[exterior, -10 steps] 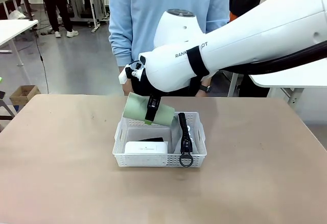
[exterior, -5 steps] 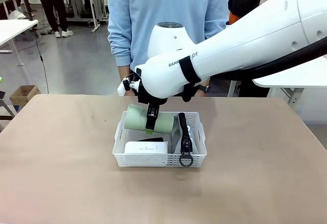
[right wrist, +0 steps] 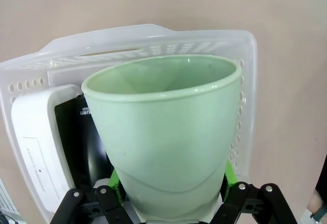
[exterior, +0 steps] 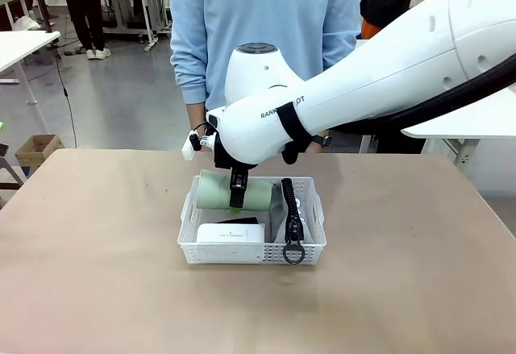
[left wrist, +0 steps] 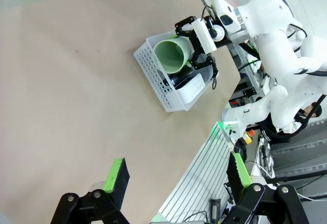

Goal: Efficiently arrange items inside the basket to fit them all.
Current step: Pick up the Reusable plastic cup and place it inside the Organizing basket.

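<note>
Pale green cup lies sideways over the far end of the white basket, clamped between the right gripper's fingers. White box and grey pouch sit inside. Left gripper hangs above the worktop, fingers spread.

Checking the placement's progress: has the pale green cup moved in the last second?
Yes. The pale green plastic cup, held sideways, has dropped toward the white perforated basket, now level with its far rim.

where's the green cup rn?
In the front view the green cup lies on its side in the right gripper, over the far part of the white basket, behind the white box and left of the pouch's black zipper.
</note>
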Controlling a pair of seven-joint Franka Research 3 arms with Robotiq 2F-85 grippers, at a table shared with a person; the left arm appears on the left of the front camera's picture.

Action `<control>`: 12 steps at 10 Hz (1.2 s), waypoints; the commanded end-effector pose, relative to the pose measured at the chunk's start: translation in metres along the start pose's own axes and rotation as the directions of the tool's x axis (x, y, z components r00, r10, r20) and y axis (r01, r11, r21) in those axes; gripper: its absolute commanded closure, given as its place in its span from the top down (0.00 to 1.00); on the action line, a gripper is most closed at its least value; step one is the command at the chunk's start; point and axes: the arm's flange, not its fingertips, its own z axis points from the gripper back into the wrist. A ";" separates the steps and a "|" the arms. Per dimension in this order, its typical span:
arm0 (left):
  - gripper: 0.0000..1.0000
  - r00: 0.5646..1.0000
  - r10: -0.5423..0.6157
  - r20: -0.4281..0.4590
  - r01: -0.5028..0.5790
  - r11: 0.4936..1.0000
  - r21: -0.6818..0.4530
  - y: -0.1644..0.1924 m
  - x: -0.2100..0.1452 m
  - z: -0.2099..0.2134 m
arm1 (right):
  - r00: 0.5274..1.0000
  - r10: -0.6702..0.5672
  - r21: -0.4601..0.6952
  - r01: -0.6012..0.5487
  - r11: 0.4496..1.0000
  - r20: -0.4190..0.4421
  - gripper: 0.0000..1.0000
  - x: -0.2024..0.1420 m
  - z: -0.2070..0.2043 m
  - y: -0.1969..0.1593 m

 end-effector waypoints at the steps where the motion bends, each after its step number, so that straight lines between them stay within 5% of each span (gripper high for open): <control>1: 1.00 1.000 -0.001 -0.001 0.001 1.000 0.008 -0.003 -0.001 0.001 | 0.998 -0.045 -0.030 0.044 0.999 -0.041 0.84 0.014 -0.002 -0.004; 12: 1.00 1.000 -0.001 -0.001 0.001 1.000 0.008 -0.003 -0.001 0.001 | 0.994 -0.067 -0.031 0.065 0.997 -0.090 0.84 0.019 -0.013 -0.009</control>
